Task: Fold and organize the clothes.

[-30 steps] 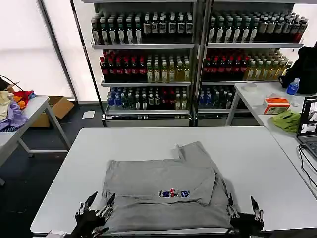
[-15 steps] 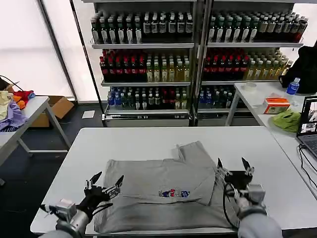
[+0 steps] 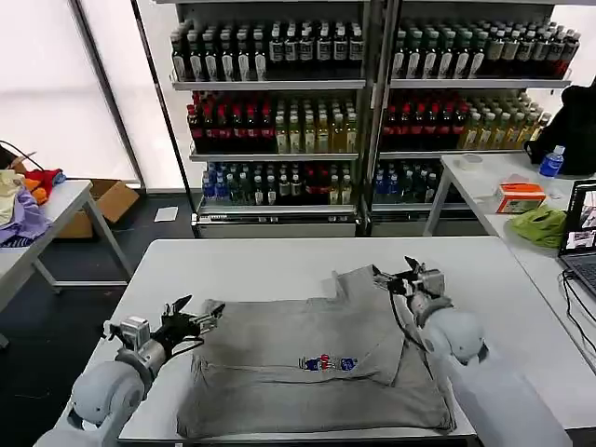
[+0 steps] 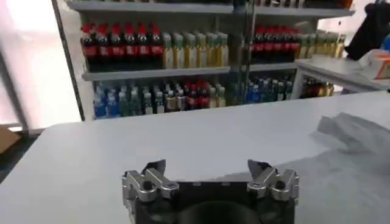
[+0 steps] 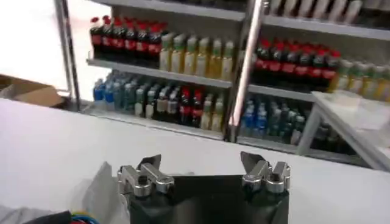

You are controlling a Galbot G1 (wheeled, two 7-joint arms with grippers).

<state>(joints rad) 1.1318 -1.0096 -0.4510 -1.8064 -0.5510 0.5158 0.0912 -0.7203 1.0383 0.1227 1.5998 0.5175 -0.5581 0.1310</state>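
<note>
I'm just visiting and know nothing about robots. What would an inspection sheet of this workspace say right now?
Surface: white table, bare around the shirt.
Job's things: one grey shirt lying partly folded, small print facing up, a sleeve sticking out at the far side.
Clutter: nothing seen on the work table.
Grippers: left gripper open at the shirt's left edge; right gripper open above the shirt's far right corner. Neither holds anything.
Cables: black cable running along the right arm.
Surroundings: shelves of bottles behind; side table with coloured fabrics at left; side table with a green cloth at right.
</note>
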